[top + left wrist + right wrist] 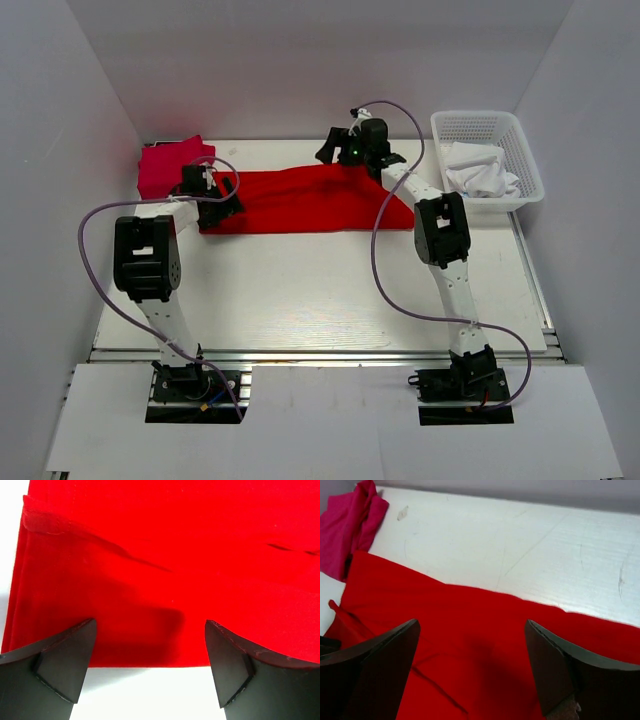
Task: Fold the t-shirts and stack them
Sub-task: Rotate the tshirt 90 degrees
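Note:
The bright red t-shirt (300, 200) lies folded into a long flat strip across the back of the table; it also shows in the left wrist view (165, 555) and the right wrist view (485, 645). The pinkish crimson t-shirt (170, 165) lies folded at the back left corner, seen also in the right wrist view (350, 525). My left gripper (222, 203) is open and empty over the strip's left end, its near hem between the fingers (150, 667). My right gripper (340, 152) is open and empty above the strip's far edge (472, 680).
A white plastic basket (527, 170) with white cloth (480, 172) inside stands at the back right. White walls enclose the table on three sides. The table's front edge (320, 350) runs just ahead of the arm bases.

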Controlling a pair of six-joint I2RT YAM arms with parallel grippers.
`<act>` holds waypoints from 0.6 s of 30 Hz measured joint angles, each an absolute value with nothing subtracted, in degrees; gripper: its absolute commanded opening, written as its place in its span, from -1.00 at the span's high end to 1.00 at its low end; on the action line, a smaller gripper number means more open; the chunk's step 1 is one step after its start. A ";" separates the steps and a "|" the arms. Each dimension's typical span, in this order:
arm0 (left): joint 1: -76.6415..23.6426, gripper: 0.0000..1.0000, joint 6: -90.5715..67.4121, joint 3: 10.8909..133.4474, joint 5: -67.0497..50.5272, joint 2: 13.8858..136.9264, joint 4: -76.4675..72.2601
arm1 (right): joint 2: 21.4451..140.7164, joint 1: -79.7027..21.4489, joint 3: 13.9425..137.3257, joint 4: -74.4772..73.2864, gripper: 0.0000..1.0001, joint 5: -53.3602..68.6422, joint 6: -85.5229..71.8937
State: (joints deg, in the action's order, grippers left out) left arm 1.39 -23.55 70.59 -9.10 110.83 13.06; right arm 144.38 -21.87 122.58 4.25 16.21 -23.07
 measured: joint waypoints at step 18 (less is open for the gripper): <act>1.37 -0.99 -16.56 85.01 -12.29 115.09 18.81 | 113.08 -21.63 75.90 1.61 -0.81 4.69 -19.16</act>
State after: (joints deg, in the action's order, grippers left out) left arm 1.37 -16.56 85.01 -12.29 115.09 18.81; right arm 113.08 -21.63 75.90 1.61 4.69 -19.16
